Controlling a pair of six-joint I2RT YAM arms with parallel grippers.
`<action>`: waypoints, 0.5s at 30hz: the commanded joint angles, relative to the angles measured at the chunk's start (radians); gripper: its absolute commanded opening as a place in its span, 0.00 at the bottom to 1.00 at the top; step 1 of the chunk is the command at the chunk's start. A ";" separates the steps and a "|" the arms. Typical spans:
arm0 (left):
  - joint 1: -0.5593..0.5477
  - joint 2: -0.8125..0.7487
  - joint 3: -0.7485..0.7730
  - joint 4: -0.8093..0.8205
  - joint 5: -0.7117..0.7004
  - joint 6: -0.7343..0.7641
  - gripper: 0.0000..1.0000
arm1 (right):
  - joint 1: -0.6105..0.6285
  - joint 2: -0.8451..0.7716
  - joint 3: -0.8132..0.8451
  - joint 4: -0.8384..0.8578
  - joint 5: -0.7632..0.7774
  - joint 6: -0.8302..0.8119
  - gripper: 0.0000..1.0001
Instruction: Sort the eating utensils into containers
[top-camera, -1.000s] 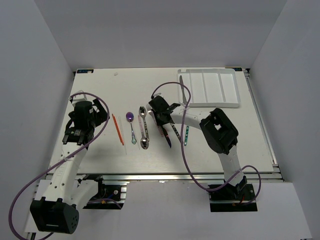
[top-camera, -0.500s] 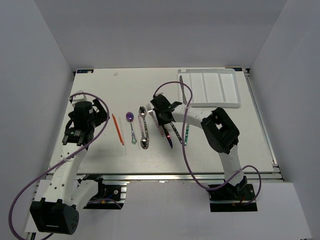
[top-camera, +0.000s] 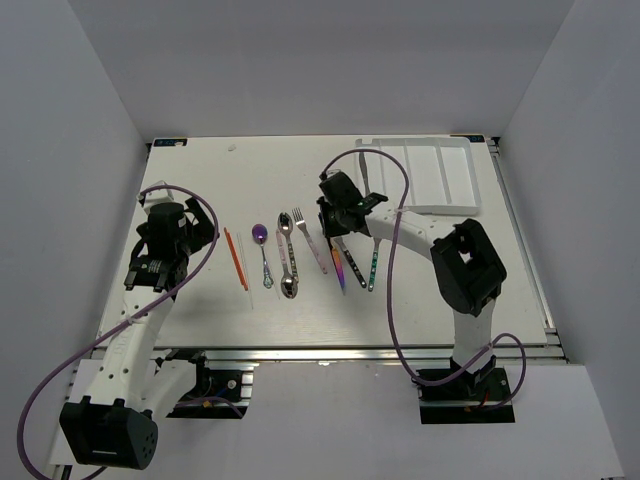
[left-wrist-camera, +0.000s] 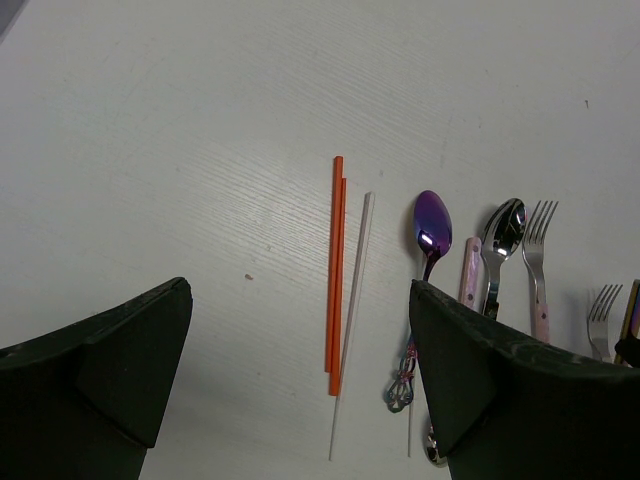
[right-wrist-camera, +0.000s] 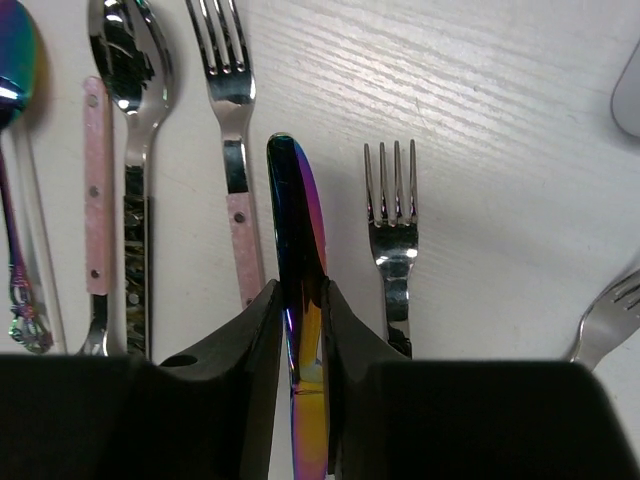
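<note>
My right gripper (top-camera: 340, 218) (right-wrist-camera: 300, 292) is shut on an iridescent purple-gold knife (right-wrist-camera: 297, 215) (top-camera: 338, 264), held just above the row of utensils on the table. A silver fork (right-wrist-camera: 392, 210) lies right of it, and a pink-handled fork (right-wrist-camera: 232, 120) and a silver spoon (right-wrist-camera: 130, 70) lie left. The white cutlery tray (top-camera: 430, 175) sits at the back right with a pale utensil (top-camera: 365, 172) by its left edge. My left gripper (top-camera: 165, 240) (left-wrist-camera: 298, 300) is open and empty above two orange chopsticks (left-wrist-camera: 336, 270), a pale chopstick (left-wrist-camera: 352, 310) and a purple spoon (left-wrist-camera: 432, 225).
A teal-handled fork (top-camera: 372, 266) lies at the right end of the row. A pink-handled spoon lies beside the silver spoon. White walls close in the table on the left, back and right. The right arm's purple cable (top-camera: 390, 260) loops over the table.
My right gripper has moved up, with the iridescent knife in it. The left arm has not moved.
</note>
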 joint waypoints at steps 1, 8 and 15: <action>0.008 -0.020 -0.010 0.000 -0.005 0.005 0.98 | -0.014 -0.069 -0.023 0.073 -0.043 0.025 0.00; 0.006 -0.018 -0.008 0.002 -0.004 0.005 0.98 | -0.088 -0.092 0.017 0.081 -0.043 0.019 0.00; 0.008 -0.018 -0.008 0.002 -0.005 0.005 0.98 | -0.206 -0.023 0.170 0.014 -0.087 -0.017 0.00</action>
